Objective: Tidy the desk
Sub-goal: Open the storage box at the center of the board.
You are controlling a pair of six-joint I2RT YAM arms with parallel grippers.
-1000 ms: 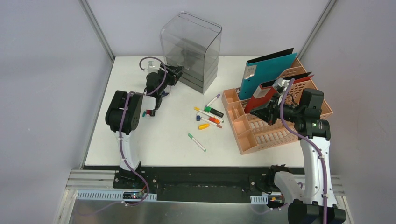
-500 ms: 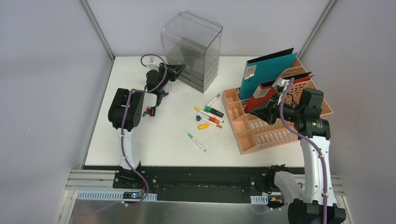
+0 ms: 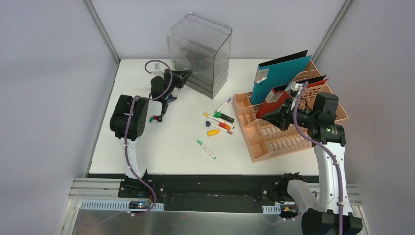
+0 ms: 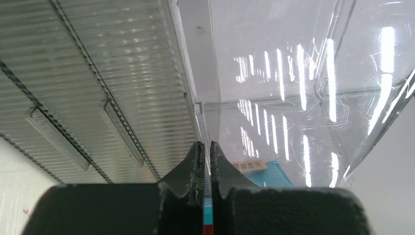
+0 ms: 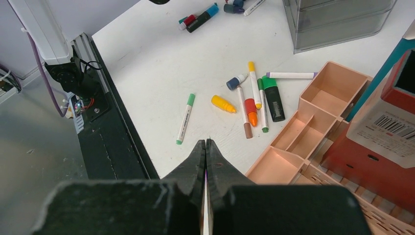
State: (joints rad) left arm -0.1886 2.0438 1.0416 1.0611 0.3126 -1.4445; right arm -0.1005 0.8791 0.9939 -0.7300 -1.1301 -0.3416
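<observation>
- Grey walls (image 3: pixel 54 98) box in the white desk (image 3: pixel 171 142), which spreads out beneath both claws.
- Left claw (image 4: pixel 205 146) is pinched together with only a hairline slit between the fingers, and I can see a thin clear edge gripped in it.
- Its tips sit right up at a corner of the clear grey drawer box (image 3: pixel 200 54). On its wrist cam the ribbed drawer fronts are to the claw's left and the shiny clear wall is to its right.
- Right claw (image 5: pixel 205 143) is squeezed closed too, holding nothing, and hangs above the desk.
- The peach rack (image 3: pixel 284 145) sits below that claw and off to its right, with a red folder (image 5: pixel 386 122) and a teal folder (image 3: pixel 281 73) standing in it.
- A loose bunch of markers (image 5: pixel 249 103) lies ahead of the right claw, and one green marker (image 5: pixel 184 119) lies alone just ahead and left of its tips.
</observation>
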